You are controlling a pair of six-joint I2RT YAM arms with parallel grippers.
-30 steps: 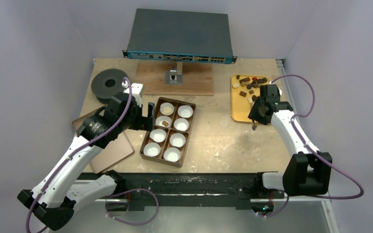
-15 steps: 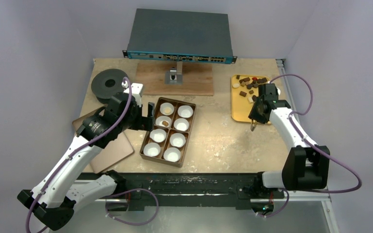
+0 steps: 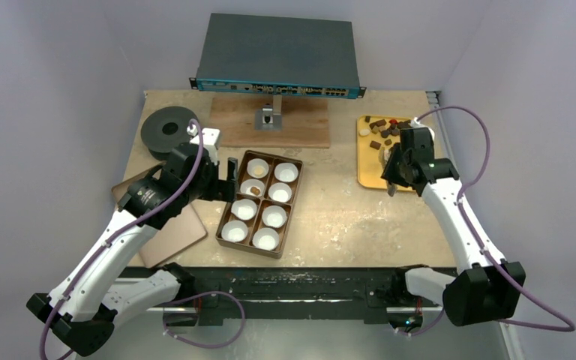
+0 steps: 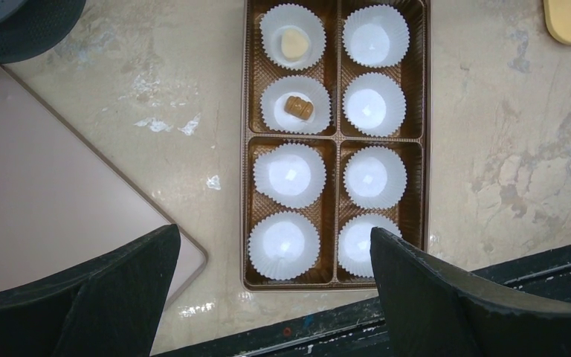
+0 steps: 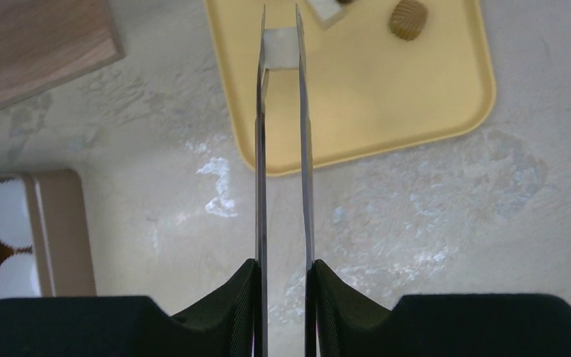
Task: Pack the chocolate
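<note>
The brown box (image 3: 298, 196) holds white paper cups. Two cups at its far left hold chocolate: a cream piece (image 4: 293, 43) and a tan piece (image 4: 297, 106). My left gripper (image 4: 273, 238) is open and empty above the box's left edge; it also shows in the top view (image 3: 231, 174). More chocolate (image 3: 381, 129) lies at the far end of the yellow tray (image 3: 367, 169). My right gripper (image 5: 279, 44) is shut on metal tongs that pinch a cream-white chocolate block (image 5: 280, 49) over the tray (image 5: 386, 97). A cream piece (image 5: 326, 11) and a tan piece (image 5: 407, 18) lie just beyond it.
A pink-tan flat lid (image 4: 44, 171) lies left of the box. A black roll (image 3: 169, 129) sits at the far left. A wooden board (image 3: 270, 124) and a grey network switch (image 3: 277, 56) stand at the back. The table's front rail (image 3: 307, 281) is below.
My right arm has lifted its gripper a little, still over the tray. The left arm has not moved.
</note>
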